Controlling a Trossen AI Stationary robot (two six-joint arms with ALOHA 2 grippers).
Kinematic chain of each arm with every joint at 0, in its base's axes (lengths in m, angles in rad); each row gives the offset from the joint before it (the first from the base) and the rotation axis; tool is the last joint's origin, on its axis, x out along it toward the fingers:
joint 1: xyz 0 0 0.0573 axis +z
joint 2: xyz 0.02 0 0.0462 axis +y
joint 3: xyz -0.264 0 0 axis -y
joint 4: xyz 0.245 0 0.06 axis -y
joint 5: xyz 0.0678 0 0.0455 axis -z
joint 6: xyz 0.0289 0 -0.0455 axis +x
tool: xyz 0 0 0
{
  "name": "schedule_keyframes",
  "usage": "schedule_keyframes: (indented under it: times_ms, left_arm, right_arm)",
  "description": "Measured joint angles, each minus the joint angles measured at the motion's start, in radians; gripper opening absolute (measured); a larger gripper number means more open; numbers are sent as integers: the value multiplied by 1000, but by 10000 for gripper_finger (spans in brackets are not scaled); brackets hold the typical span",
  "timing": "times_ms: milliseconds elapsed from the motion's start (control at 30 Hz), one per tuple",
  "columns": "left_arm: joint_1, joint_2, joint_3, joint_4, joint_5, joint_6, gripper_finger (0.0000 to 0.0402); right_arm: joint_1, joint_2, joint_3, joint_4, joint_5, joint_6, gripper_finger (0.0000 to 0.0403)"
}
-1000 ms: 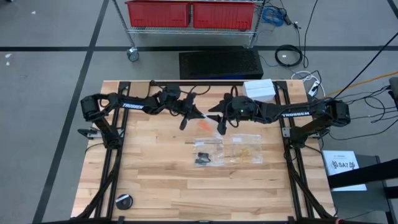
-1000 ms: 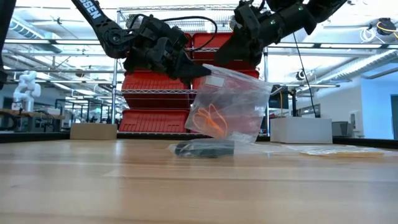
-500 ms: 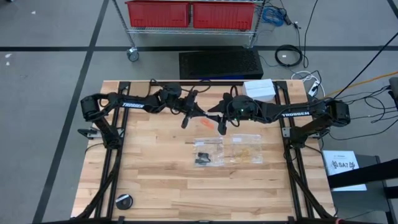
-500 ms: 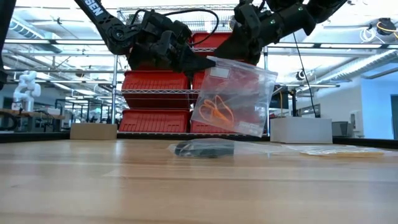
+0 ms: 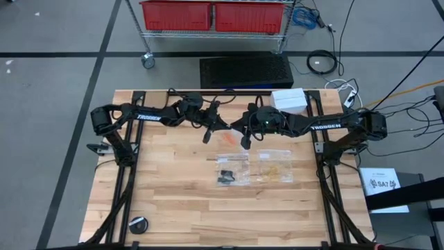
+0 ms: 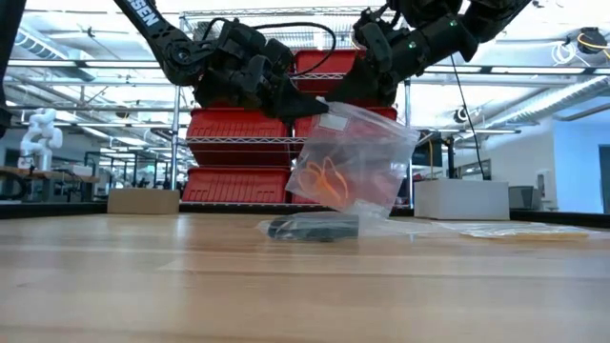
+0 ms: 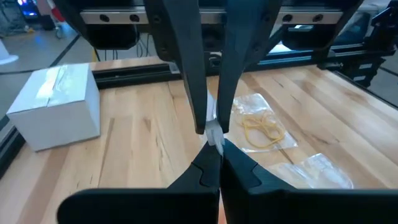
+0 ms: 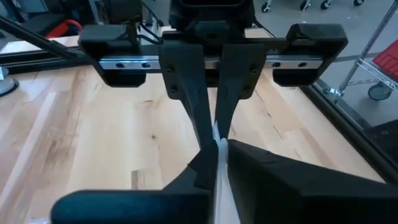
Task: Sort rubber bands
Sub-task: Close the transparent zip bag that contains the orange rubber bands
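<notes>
Left fingers (image 7: pixel 214 163) were pressed together on the top edge of a clear bag (image 6: pixel 357 162), pinching a white sliver of its rim; right fingers (image 8: pixel 217 163) were closed down on that same rim from the opposite side, tips of the two grippers nearly meeting. In the high view the left gripper (image 5: pixel 210 130) sat at roughly 11 o'clock from counter centre and the right gripper (image 5: pixel 244 135) at about 12, with the bag hanging between and under them, clear of the counter (image 5: pixel 173 201). Orange rubber bands (image 6: pixel 327 179) sat bunched in the bag's lower half. Outward from there: a second bag with black rubber bands (image 5: pixel 226 175) lay flat near counter centre, and a third with pale yellow-tan rubber bands (image 5: pixel 274 169) just beside it toward 3 o'clock, both apart from the lifted bag. White box (image 5: pixel 288 100) at the 1 o'clock edge; small black round object (image 5: pixel 138 224) at the 7 o'clock corner, well apart from everything. Handling judgement: bag film is light, limp and slick, so it will sag and swing; grip belongs on the stiffer mouth strip, one side per gripper, if the mouth is to be pulled open. Bands themselves are soft, springy, tiny next to the fingers and tend to tangle, so loose ones are best pinched low against the counter, one strand at a time.
</notes>
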Motion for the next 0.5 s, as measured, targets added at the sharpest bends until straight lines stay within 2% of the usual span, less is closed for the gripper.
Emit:
schedule_keyframes:
  times_ms: [133,233,333,500]
  left_arm:
    - [1,0,0,10,-7,1,0]
    - [2,0,0,13,-9,1,0]
    - [6,0,0,12,-11,1,0]
    - [14,-2,4,22,-11,-1,0]
  right_arm:
    - [0,2,0,4,-26,2,34]
    - [0,3,18,-26,-25,7,25]
    - [0,4,53,-92,-23,0,7]
    - [0,4,142,-251,-19,-16,7]
